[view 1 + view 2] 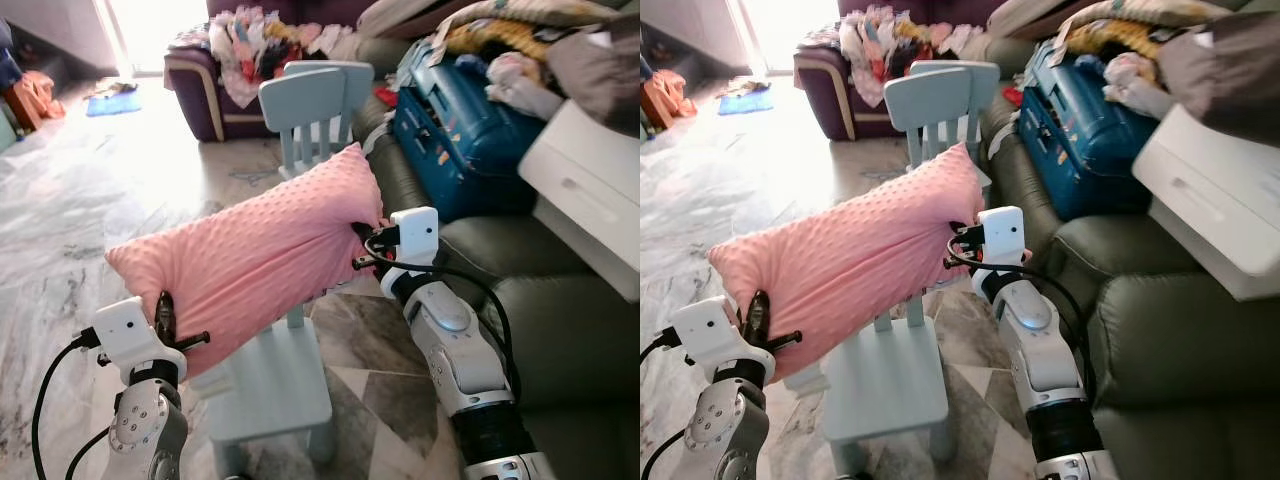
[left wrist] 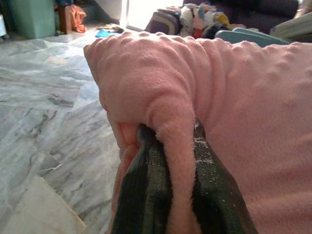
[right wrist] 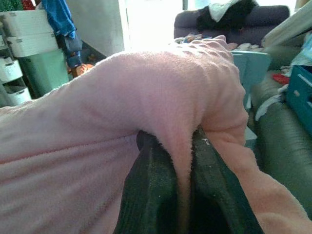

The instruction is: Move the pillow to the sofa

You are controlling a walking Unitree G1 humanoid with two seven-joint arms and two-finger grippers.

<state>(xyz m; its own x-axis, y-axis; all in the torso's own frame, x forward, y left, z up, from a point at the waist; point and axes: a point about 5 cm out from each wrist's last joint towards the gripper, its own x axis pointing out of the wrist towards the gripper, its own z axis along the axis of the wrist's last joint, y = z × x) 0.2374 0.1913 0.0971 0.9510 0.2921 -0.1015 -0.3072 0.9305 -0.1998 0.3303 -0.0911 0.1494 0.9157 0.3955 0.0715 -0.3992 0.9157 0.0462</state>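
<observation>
In the left eye view, one pink dimpled fleece pillow [image 1: 255, 255] hangs in the air between two tools, tilted so its right end rides higher. The left tool [image 1: 165, 318] pinches its lower left corner; the right tool [image 1: 366, 240] bites into its upper right end. Under the pillow stands one pale blue child's chair [image 1: 270, 385], its back hidden behind the pillow, and two more pale blue chairs stand farther off. To the right runs one grey-green leather sofa [image 1: 560, 330], carrying one blue hard case [image 1: 465, 135] and one white drawer unit [image 1: 590, 195] cut off by the frame edge. A dark purple armchair [image 1: 195, 85] piled with mixed clothes sits at the back on the grey marbled tile floor [image 1: 70, 210].

The right eye view gives the same count: one pillow, three chairs, two tools, with the left tool's fingers largely buried in fleece.

In the left wrist view, the two black fingers [image 2: 146, 190] are closed tight on a fold of the pillow squeezed up between them.

In the right wrist view, the fingers [image 3: 151, 190] likewise clamp a ridge of pink fleece; their tips are hidden in the fabric.
</observation>
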